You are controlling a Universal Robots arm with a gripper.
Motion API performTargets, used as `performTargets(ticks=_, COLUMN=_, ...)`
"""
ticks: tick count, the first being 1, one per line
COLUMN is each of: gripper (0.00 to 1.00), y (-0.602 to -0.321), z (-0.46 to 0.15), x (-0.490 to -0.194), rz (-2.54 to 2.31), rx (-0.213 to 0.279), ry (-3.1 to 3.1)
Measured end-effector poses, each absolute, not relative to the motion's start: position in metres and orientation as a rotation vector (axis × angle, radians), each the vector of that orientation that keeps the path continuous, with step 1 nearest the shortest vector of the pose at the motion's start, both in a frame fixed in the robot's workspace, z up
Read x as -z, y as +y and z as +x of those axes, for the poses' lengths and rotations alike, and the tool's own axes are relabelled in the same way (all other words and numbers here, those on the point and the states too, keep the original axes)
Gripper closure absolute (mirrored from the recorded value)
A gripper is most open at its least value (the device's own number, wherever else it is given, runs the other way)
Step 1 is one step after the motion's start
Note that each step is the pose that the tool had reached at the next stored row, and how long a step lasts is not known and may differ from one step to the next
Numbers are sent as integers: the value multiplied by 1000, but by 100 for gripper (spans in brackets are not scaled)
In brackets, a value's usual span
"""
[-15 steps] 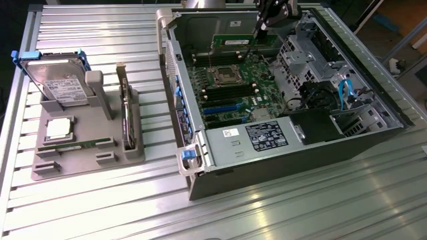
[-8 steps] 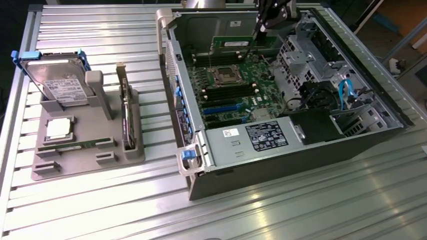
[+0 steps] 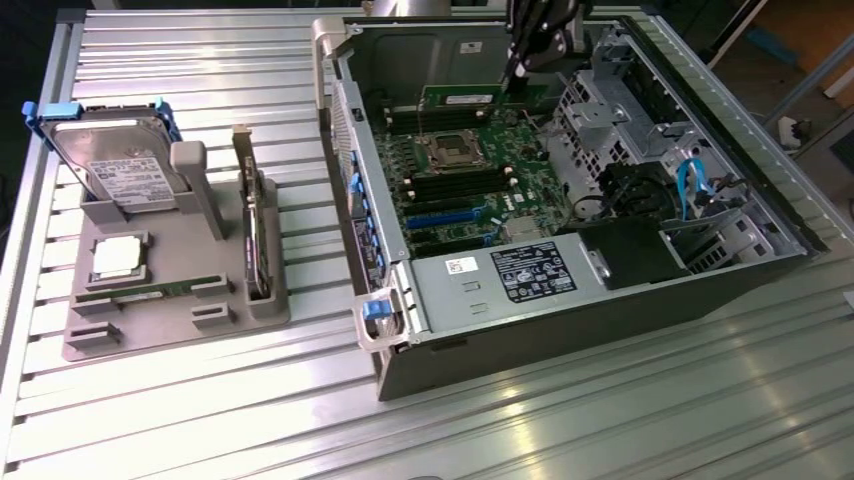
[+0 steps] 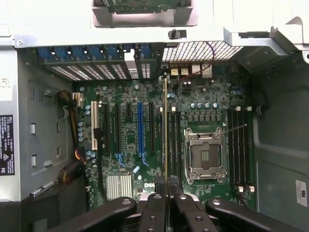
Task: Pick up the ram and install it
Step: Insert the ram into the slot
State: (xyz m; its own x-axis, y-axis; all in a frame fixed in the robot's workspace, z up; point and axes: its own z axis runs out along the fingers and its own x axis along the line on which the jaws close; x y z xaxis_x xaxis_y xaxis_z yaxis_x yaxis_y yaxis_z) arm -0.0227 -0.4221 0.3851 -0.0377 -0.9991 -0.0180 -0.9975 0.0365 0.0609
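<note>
The gripper gripped the ram edge-down above the motherboard, mid-installation; seating it would probably demand exact alignment with a memory slot.

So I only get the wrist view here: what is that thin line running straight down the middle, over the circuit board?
Observer: That is the ram, which you are seeing edge-on. In the exterior view its flat green face shows, with a white label on it, and the gripper is shut on it.
Operator: And is there anything else around that I can't see?
Observer: Yes. On the exterior view's left, beside the computer case, a grey holder carries a hard drive and a second green stick.
</note>
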Motion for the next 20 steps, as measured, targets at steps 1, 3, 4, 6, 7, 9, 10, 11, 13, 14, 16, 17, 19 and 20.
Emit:
performTargets(ticks=1, gripper=88, y=-422, z=-23, x=-383, rz=2159, rx=88, ry=-2240)
performTargets(ticks=3, gripper=88, y=-422, z=-23, x=-379, rz=2159, rx=88, ry=-2240)
performTargets(ticks=4, gripper=88, y=-422, z=-23, x=-378, rz=2159, rx=88, ry=-2240)
performTargets(ticks=6, gripper=88, y=-422, z=-23, x=-374, rz=2159, rx=88, ry=-2240)
performTargets(ticks=7, gripper=88, y=-422, z=-23, x=-372, rz=2159, rx=88, ry=-2240)
performTargets(ticks=9, gripper=88, y=-422, z=-23, x=-368, rz=2159, rx=88, ry=-2240)
performTargets(ticks=10, gripper=88, y=-422, z=-23, x=-366, rz=2159, rx=88, ry=-2240)
performTargets(ticks=11, gripper=88, y=-422, z=-23, x=-364, rz=2159, rx=88, ry=-2240)
performTargets(ticks=13, gripper=88, y=-422, z=-23, x=-361, rz=2159, rx=88, ry=-2240)
performTargets(ticks=14, gripper=88, y=-422, z=-23, x=-359, rz=2159, rx=88, ry=-2240)
performTargets(ticks=16, gripper=88, y=-422, z=-23, x=-354, rz=2159, rx=88, ry=-2240)
performTargets(ticks=17, gripper=88, y=-422, z=-23, x=-352, rz=2159, rx=88, ry=-2240)
performTargets(ticks=19, gripper=88, y=-422, z=-23, x=-348, rz=2159, rx=88, ry=-2240)
performTargets(ticks=20, gripper=88, y=-422, z=-23, x=-346, rz=2159, rx=88, ry=-2240)
